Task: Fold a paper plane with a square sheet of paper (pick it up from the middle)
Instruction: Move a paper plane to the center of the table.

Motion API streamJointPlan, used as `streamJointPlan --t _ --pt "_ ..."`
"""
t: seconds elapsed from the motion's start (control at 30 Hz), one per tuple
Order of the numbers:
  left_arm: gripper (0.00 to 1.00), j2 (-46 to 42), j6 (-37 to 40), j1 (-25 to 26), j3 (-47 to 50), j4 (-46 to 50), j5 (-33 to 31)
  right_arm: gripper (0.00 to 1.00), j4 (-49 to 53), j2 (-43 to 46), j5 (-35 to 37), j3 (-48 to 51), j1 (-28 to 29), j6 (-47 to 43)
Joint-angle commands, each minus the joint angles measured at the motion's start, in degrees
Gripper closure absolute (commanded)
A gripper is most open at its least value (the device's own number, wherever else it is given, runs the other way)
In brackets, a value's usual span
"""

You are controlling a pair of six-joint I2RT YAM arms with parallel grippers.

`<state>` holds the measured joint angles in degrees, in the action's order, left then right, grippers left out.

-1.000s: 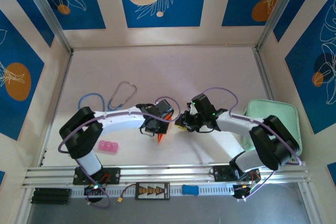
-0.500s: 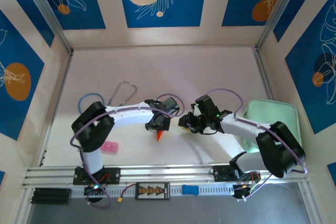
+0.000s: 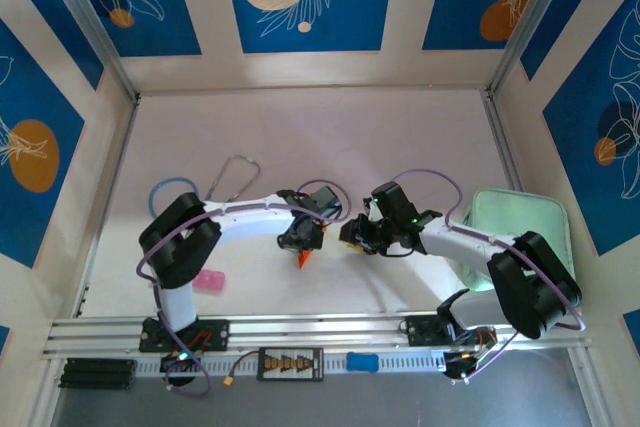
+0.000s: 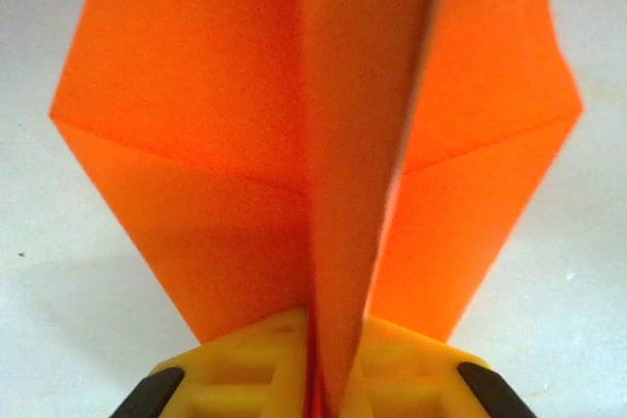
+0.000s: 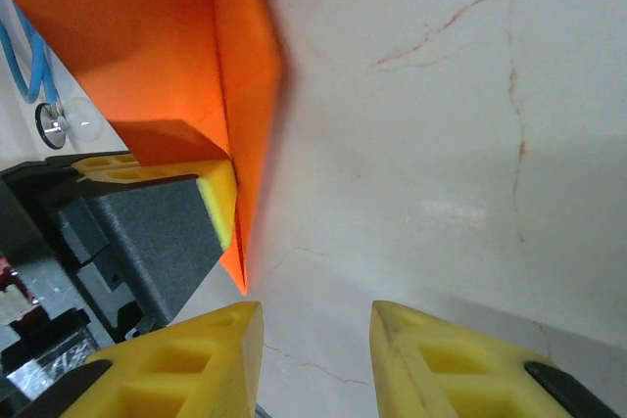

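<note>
The square sheet of paper, bright orange, is folded into a pointed paper plane (image 4: 196, 115) with a raised centre crease. My left gripper (image 4: 323, 384) is shut on that crease at the tail, and the wings spread to both sides. From above, the orange tip (image 3: 303, 258) pokes out below the left gripper (image 3: 300, 239) at the table's middle. My right gripper (image 3: 350, 234) stands just to the right, open. In the right wrist view its yellow fingertips (image 5: 316, 359) hold nothing, with the plane (image 5: 176, 36) and a left finger (image 5: 217, 198) up left.
A pink block (image 3: 208, 282) lies near the left arm's base. A blue and grey stethoscope (image 3: 215, 187) lies at the left behind the arm. A pale green tray (image 3: 520, 232) sits at the right edge. White marbled tabletop (image 5: 441, 144) spreads under the right gripper.
The left arm's elbow has swung to the right and its gripper has shifted slightly right with the plane. The right arm's elbow has dropped toward the near edge; its gripper has stayed open.
</note>
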<state>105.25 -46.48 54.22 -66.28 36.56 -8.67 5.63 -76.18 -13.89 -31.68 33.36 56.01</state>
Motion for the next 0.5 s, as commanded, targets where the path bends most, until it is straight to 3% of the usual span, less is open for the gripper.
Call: streamJointPlan --t 0.0,0.3,0.47 --pt "0.86 0.57 -0.27 -0.49 -1.04 2.29 -1.09 0.65 -0.05 -0.57 -0.79 0.64 0.39 0.08" --pt "0.85 1.84 -1.02 -0.68 -0.02 1.34 -0.86 0.65 -0.29 -1.40 -1.05 0.24 0.64 0.10" --pt "0.77 2.67 -2.87 -0.70 0.63 1.20 -1.62 0.65 0.34 -0.80 -0.90 0.09 0.65 -0.29"
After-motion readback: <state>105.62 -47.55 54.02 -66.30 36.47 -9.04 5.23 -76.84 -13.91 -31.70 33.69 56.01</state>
